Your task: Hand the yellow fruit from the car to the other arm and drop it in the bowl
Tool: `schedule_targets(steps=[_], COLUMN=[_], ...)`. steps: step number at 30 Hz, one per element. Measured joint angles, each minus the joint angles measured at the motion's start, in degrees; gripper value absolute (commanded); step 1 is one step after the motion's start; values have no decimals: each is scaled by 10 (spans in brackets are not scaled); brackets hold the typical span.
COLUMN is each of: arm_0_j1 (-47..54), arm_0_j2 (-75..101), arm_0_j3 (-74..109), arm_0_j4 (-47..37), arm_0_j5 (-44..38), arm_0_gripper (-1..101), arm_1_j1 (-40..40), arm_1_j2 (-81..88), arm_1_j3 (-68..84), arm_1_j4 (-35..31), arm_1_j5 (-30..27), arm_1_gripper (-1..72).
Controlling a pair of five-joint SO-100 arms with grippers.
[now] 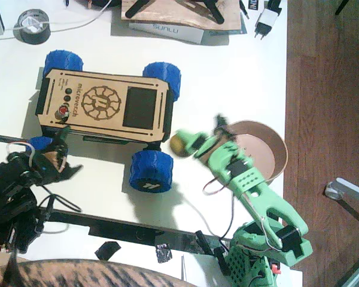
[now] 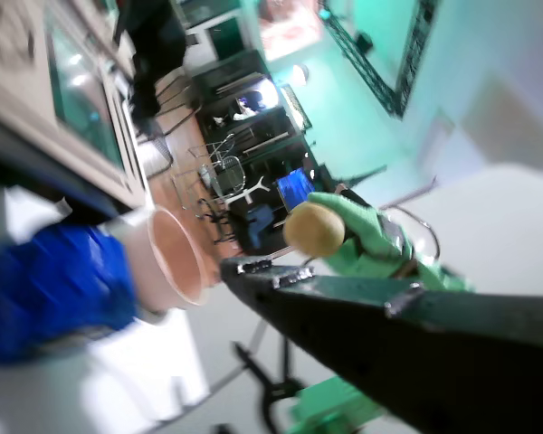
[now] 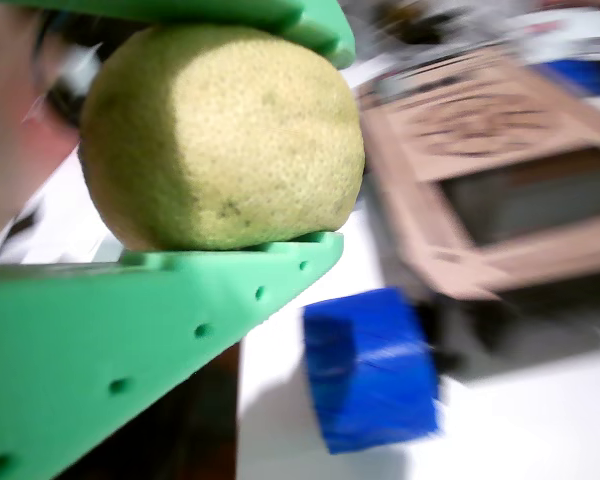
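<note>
Green arm's gripper (image 1: 185, 144) clamped on yellow fruit (image 1: 179, 144), held above tabletop (image 1: 227, 72) between car's front wheel (image 1: 151, 170) and bowl (image 1: 269, 149). In a wrist view fruit (image 3: 220, 135) pinched between two green fingers (image 3: 180, 300), filling gap. Black arm's gripper (image 1: 63, 156) at left, near car (image 1: 105, 107), jaws parted, holding nothing. Tape roll (image 1: 33, 27) at top left corner.

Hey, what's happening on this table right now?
The green right arm's end effector is clamped on the yellow fruit, holding it above the table between the car and the bowl. The black left arm's end effector is open and empty by the car's near edge. The fruit isn't in the bowl yet.
</note>
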Motion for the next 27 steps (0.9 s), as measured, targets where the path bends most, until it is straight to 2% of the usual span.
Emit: schedule_targets(steps=[3, 8, 13, 16, 18, 27], arm_0_j1=[-35, -105, -133, -136, -136, -136], arm_0_j2=[-2, -4, -1, 16, 6, 4], arm_0_j3=[7, 82, 200, 235, 238, 248], arm_0_j4=[13, -2, -81, -92, -92, -62], arm_0_j5=[63, 157, 208, 214, 214, 214], arm_0_gripper=[493, 389, 148, 34, 3, 1], arm_1_j1=[47, 122, 192, 224, 242, 290], arm_1_j2=[-26, -84, -141, -179, -202, -301], arm_1_j3=[-30, -79, -121, -140, -153, -207], arm_1_j4=[24, 71, 101, 120, 134, 192], arm_1_j5=[45, 115, 155, 161, 161, 161], arm_1_gripper=[-2, -2, -2, -2, -2, -2])
